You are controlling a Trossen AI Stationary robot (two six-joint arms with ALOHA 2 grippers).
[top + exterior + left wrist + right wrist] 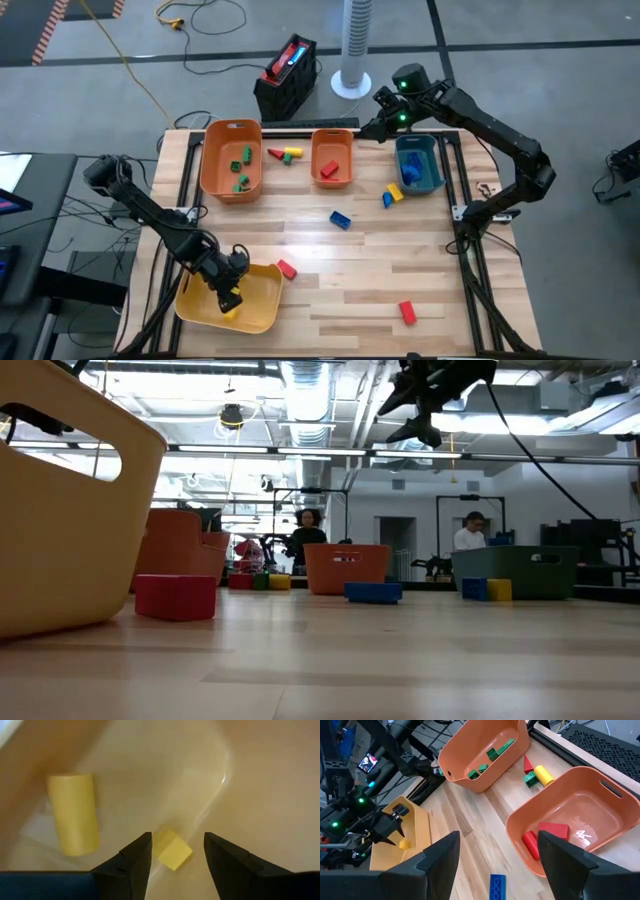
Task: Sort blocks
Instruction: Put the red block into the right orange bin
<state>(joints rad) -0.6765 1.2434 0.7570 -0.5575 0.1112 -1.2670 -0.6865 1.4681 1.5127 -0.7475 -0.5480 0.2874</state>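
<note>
A: Left pincer (229, 296) is down inside the yellow bin (262, 312) at the near left corner of the bench (340, 270), its fingers (132, 862) parted with a small yellow block (171, 850) lying loose between them on the bin floor. Nothing gripped there.

B: And a second, longer yellow block (73, 814) lies just beside it in the same bin.

A: Right. Over at the far side, the right pincer (385, 100) hangs above the bench near the teal bin (432, 170), spread wide and carrying nothing.

B: Where do the rest sit?

A: Green blocks (241, 168) in the big orange bin (212, 160), red ones (331, 169) in the smaller orange bin (318, 150), blue ones (411, 166) in the teal. Loose on the bench: a red block (286, 268) just beside the yellow bin, a blue one (340, 219) mid-bench, another red one (407, 312) near the front edge.

B: Plus a blue and yellow pair (392, 194) just in front of the teal bin, and a small cluster (285, 154) of green, yellow and red between the two orange bins.
</note>
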